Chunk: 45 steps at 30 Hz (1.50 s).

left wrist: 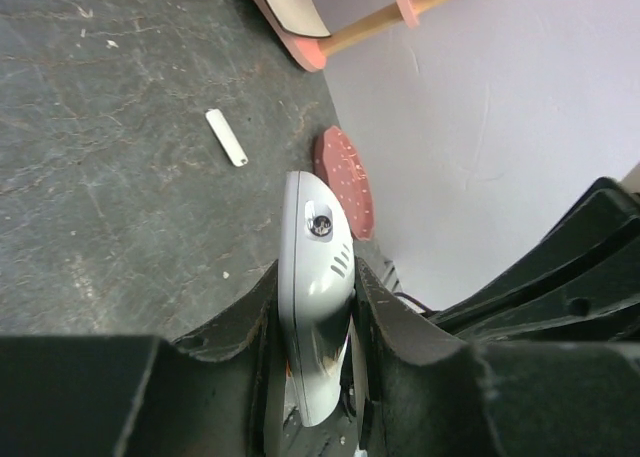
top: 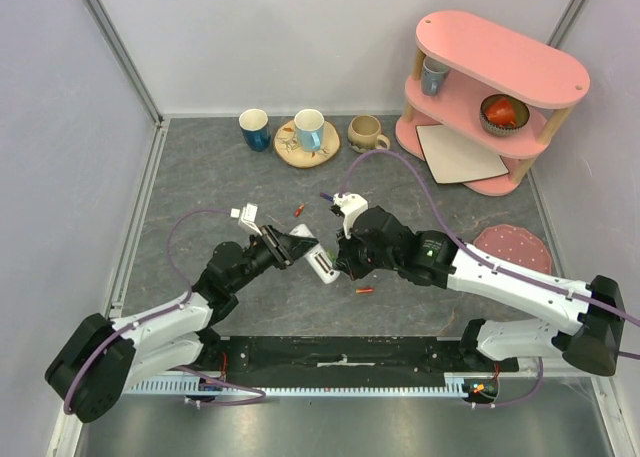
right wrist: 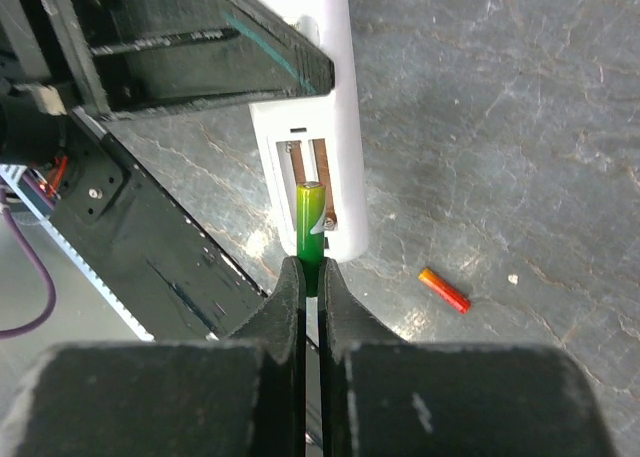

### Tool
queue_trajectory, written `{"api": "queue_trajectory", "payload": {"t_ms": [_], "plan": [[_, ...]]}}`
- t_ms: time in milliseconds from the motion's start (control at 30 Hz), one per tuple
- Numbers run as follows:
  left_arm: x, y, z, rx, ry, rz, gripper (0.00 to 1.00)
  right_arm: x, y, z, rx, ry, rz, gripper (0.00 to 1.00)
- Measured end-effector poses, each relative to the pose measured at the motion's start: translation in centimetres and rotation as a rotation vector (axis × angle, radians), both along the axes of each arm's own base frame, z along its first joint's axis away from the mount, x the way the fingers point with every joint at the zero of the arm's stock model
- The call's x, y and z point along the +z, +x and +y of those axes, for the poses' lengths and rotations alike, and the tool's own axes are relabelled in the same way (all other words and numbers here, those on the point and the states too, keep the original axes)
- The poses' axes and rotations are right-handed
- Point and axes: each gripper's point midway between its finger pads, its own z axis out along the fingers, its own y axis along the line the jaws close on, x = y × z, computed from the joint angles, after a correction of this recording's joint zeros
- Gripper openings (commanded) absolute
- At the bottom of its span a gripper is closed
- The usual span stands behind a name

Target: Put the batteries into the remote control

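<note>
Pinching the seemingly light, slick green battery (right wrist: 309, 220) by its tail, right claw (right wrist: 312, 273) is hovering over the remote control (right wrist: 336, 97) gripped by left claw (left wrist: 316, 282).

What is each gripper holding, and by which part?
Left gripper clamps the remote control across its body; right gripper pinches the green battery by one end.

The left tool (left wrist: 318, 282) clamps the remote control (left wrist: 316, 227).

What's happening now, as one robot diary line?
left gripper: shut on remote | right gripper: shut on green battery | battery tip at open slot | red battery: lying loose
</note>
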Motion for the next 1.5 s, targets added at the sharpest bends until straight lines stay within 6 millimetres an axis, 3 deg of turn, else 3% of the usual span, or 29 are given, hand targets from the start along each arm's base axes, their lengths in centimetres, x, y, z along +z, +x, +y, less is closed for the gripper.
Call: {"api": "queue_trajectory", "payload": {"t_ms": [200, 500, 833, 1000, 1167, 1500], "plan": [[1.1, 0.0, -1.1, -0.046, -0.087, 0.001, 0.02, -1.1, -1.1, -0.1, 0.014, -0.064, 0.049, 0.0], [2.3, -0.3, -1.6, -0.081, -0.189, -0.02, 0.02, -0.1, -1.7, 0.9, 0.024, -0.082, 0.064, 0.0], [2.9, -0.8, -1.7, -0.106, -0.239, -0.034, 0.02, 0.9, -1.4, 0.5, 0.005, -0.118, 0.056, 0.0], [1.7, -0.7, -1.9, -0.108, -0.237, 0.014, 0.02, 1.8, -1.1, 0.5, 0.008, -0.13, 0.04, 0.0], [0.2, -0.8, -2.1, -0.114, -0.224, 0.074, 0.02, 1.2, -1.2, 0.2, 0.018, -0.17, 0.05, 0.0], [0.2, -0.9, -2.1, -0.122, -0.231, 0.081, 0.02, 0.0, -1.5, -0.3, 0.026, -0.222, 0.072, 0.0]]}}
